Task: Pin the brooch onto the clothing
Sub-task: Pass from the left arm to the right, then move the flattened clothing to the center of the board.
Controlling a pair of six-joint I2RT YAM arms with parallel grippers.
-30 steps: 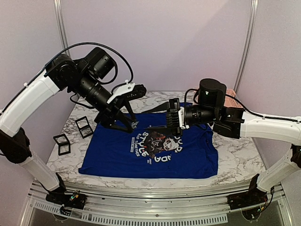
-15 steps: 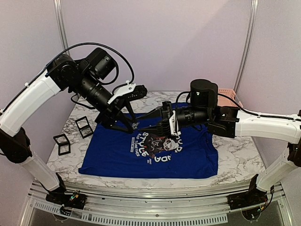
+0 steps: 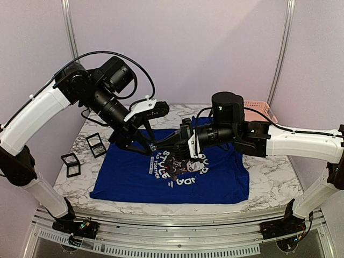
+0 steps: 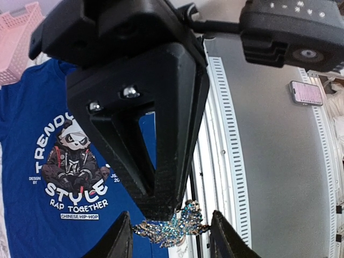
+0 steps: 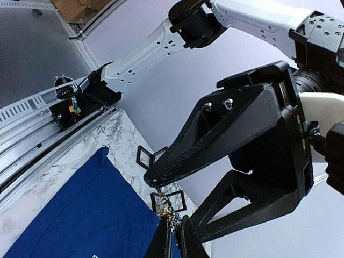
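**Fig. Brooch held in mid-air between both pincers, above the clothing.** The left pincer (image 4: pixel 171 239) stands part-open and grasps the brooch (image 4: pixel 169 221), a glittering strip of stones. The brooch's long axis runs straight across the gap from one left finger to the other. The right pincer (image 5: pixel 173 239) meets it tip to tip from the opposite side. Its fingers are drawn almost together and clenched on the brooch's edge, as the right wrist view shows. You cannot tell from these views whether it has the pin itself or only the stones.

The clothing (image 3: pixel 134 180) lies flat in the middle of the desk (image 3: pixel 269 185), print upward and collar toward the right. Neither pincer touches it. In the overhead view the two tips meet over the far-left part of the shirt. The chest print (image 3: pixel 180 167) sits just beyond them, toward the near edge and the right.

The relation to watch is vertical: the cloth lies straight below the brooch, well apart from it. Both arms are equally near the brooch, and the left arm carries it. The brooch probably has to go down with its long axis level with the fabric. A tilt may let the pin skate over the cloth or catch only one layer.
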